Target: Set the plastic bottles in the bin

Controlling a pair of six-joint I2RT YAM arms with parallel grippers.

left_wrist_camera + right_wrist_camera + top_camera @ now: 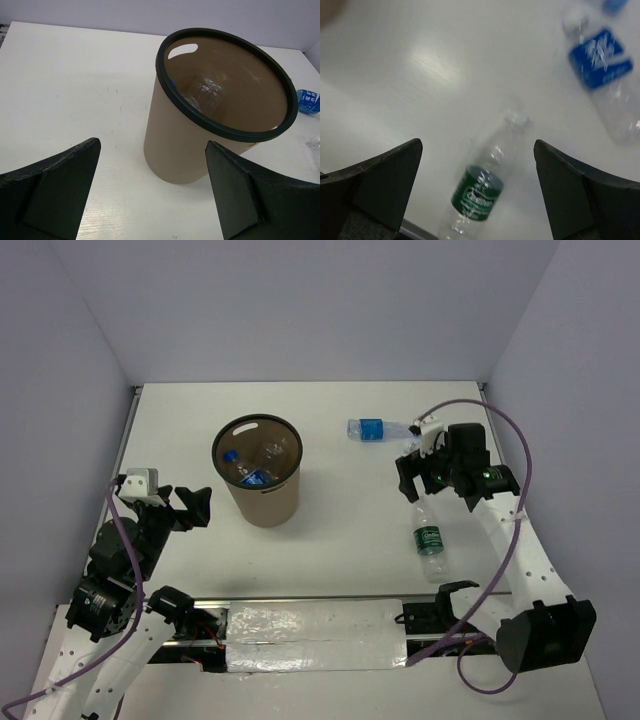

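**Three bottles lie loose on the desk as both sets of fingers hang spread and empty**

The brown bin [262, 502] stands upright left of centre on the white desk [330, 560]. Bare surface lies all round it, and its black rim [220, 33] is well clear of every edge. Clear plastic bottles [252, 476] lie at the bottom of the bin, with a blue cap and a blue label showing; how many there are cannot be told.

At 2 o'clock from the bin a blue-label bottle [372, 428] lies on its side, crosswise, in open room short of the far edge. At 4 o'clock a green-label bottle [428, 538] lies lengthwise. Its lower end is close to the near edge and its neck points to 12 o'clock. Another blue-label bottle is partly hidden under the right gripper.

The right fingers [375, 185] hang wide apart and hold nothing. They are at 3 o'clock from the bin, above the desk among the three loose bottles. The blurred right wrist view shows the green-label bottle in the gap between them and a blue-label bottle toward 1 o'clock.

The left fingers [50, 190] are likewise spread and empty, at 9 o'clock from the bin and near the left edge of the desk. The left wrist view frames the bin between them, apart from both.

Pale walls [300, 310] close the desk at 9, 12 and 3 o'clock.
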